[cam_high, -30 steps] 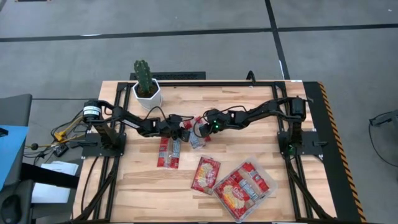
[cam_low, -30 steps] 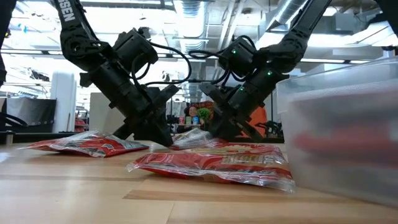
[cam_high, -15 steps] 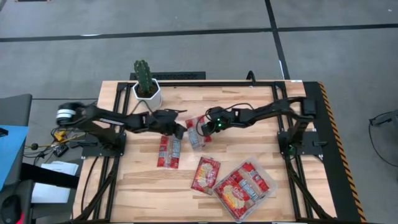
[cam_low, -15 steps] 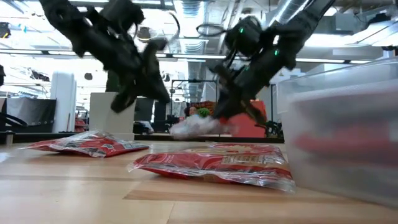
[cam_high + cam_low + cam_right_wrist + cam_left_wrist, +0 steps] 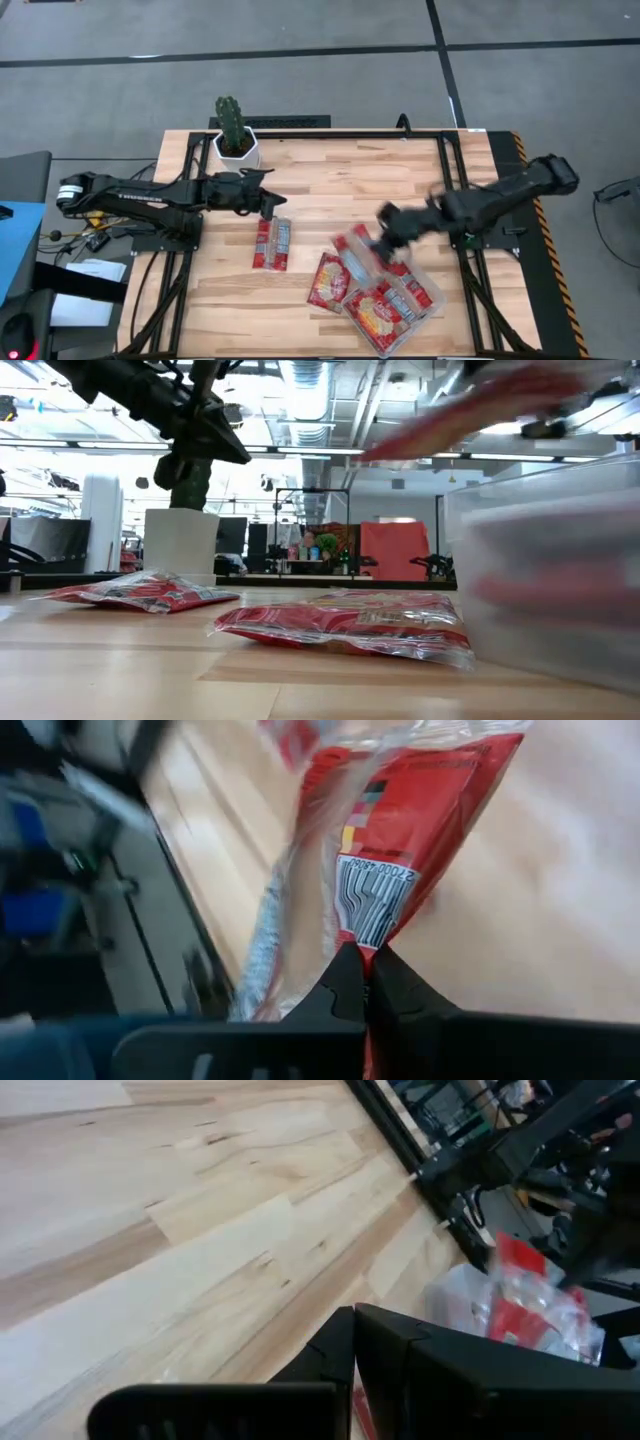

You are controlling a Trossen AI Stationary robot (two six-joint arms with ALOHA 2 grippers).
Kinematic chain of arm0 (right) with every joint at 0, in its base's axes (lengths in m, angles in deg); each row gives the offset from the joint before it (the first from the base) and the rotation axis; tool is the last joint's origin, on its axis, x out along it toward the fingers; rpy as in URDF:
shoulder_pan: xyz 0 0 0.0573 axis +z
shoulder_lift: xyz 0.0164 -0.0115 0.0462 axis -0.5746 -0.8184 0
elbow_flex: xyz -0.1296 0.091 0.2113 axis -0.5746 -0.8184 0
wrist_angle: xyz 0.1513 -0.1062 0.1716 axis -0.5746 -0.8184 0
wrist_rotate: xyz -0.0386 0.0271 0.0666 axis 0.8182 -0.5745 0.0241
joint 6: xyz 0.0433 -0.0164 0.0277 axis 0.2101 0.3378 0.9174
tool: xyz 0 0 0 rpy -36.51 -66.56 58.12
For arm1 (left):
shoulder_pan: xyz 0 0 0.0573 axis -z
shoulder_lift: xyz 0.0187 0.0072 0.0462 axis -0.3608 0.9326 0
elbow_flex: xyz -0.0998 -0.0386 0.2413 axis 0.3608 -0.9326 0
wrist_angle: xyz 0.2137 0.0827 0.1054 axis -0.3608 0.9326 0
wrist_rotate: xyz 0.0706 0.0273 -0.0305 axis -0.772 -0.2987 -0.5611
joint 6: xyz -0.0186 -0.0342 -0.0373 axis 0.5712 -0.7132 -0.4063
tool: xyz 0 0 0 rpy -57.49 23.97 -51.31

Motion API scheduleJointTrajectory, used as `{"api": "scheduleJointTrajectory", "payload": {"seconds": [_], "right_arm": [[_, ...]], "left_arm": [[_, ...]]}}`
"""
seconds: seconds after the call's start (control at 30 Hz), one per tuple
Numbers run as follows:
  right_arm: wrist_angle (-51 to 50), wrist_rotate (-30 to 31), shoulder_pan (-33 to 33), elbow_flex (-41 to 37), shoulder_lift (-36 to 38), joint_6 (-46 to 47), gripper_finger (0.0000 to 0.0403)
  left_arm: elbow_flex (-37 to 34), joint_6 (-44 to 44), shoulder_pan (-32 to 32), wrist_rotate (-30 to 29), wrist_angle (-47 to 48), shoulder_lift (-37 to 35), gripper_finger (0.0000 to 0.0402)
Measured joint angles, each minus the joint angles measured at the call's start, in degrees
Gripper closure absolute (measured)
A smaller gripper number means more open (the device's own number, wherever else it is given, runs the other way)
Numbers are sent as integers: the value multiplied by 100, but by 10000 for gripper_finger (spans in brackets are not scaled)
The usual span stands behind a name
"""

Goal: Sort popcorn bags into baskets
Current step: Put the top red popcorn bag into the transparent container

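My right gripper (image 5: 385, 228) is shut on a narrow red-and-grey-blue popcorn bag (image 5: 353, 258) and holds it in the air just beyond the far left corner of the clear tray (image 5: 432, 297). The bag shows as a red blur in the low view (image 5: 470, 405). The tray holds several packets. My left gripper (image 5: 270, 204) is shut and empty, raised above the table beyond a single bag that lies flat. A wide red bag (image 5: 330, 280) lies flat left of the tray. My right gripper pinches the bag between its two fingers at the end by the barcode (image 5: 372, 932). The bag is lifted clear of the table and reaches out from the fingertips toward the near left, slack and crinkled.
A white pot with a cactus (image 5: 235, 140) stands at the far left of the table. Dark arm bases and rails run along the left and right edges. Bare wood lies across the far middle and the near left.
My right gripper has lifted the narrow bag from the table's middle and swung it quickly toward the near right, up to the tray. My left gripper has drawn back from that bag toward the table's left and risen.
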Motion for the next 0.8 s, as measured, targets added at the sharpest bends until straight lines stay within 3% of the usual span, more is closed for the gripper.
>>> {"api": "scheduleJointTrajectory", "payload": {"seconds": [0.2,0.33,0.57,0.8], "right_arm": [[-1356,456,1955,-2,180,2038,391],[-1873,533,2741,-7,-23,2944,392],[-1875,613,2806,-9,-500,3131,382],[-1905,552,2767,-7,-924,3044,339]], "left_arm": [[2,3,29,165,105,89,401],[2,2,59,113,98,205,401],[2,-7,69,288,-21,534,401],[4,65,305,405,-366,714,399]]}}
